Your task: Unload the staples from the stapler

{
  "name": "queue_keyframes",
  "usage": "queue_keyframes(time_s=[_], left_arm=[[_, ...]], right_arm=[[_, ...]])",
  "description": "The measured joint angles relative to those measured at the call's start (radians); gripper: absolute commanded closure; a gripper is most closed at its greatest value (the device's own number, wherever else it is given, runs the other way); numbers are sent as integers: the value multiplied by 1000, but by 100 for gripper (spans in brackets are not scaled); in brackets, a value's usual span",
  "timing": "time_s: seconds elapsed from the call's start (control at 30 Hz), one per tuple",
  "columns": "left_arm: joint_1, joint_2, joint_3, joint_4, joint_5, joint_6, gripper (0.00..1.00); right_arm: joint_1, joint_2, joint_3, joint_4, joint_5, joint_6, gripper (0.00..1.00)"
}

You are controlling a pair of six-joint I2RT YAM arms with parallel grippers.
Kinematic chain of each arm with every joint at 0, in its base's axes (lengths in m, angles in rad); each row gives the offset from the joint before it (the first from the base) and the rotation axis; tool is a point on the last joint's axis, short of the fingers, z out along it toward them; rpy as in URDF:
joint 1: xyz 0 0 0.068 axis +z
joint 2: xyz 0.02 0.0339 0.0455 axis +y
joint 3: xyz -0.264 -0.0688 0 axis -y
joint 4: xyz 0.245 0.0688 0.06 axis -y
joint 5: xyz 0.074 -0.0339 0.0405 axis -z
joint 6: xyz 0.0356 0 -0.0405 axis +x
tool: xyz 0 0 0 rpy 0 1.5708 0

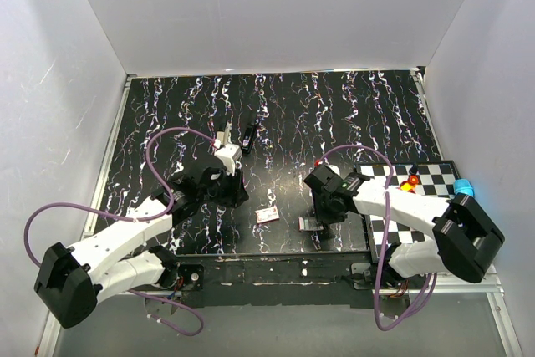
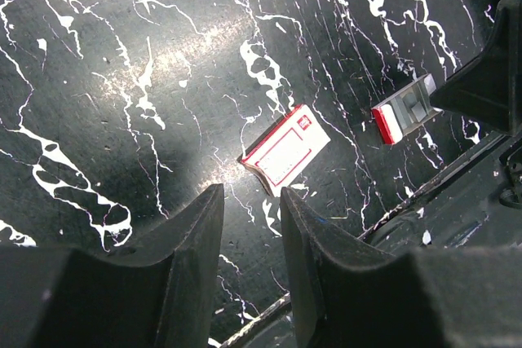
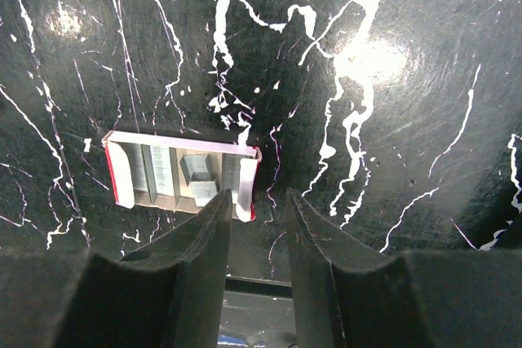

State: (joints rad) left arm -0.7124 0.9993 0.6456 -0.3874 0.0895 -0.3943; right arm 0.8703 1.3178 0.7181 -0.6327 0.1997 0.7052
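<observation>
The stapler lies on the table beyond the left gripper, close to the left arm's wrist. It looks stiff, fairly heavy and smooth, so it is probably best pinched across its narrow body. The left gripper and the right gripper each show a narrow gap holding nothing, and under the right one an open box holds staple strips, its sleeve nearby.

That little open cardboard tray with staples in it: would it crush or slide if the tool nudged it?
The tray looks like thin card with open flaps, so it would probably buckle under a squeeze. It lies flat on the glossy table, so a nudge would likely slide it, not tip it. The staple strips inside may shift or spill.
</observation>
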Motion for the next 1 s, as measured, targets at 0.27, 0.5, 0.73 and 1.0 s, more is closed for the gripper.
queue_keyframes(time_s=[0.27,0.5,0.73,1.0], left_arm=[[-13,9,-2,3,-5,-4,67],[-23,14,-14,7,-6,-11,67],[-29,32,-18,7,-14,-12,67],[-39,32,-48,14,-19,-34,67]], right_arm=[[-13,23,0,13,-1,-3,62],[-14,51,0,25,-10,-6,66],[-14,65,8,32,-19,-11,75],[-14,81,19,31,-20,-21,82]])
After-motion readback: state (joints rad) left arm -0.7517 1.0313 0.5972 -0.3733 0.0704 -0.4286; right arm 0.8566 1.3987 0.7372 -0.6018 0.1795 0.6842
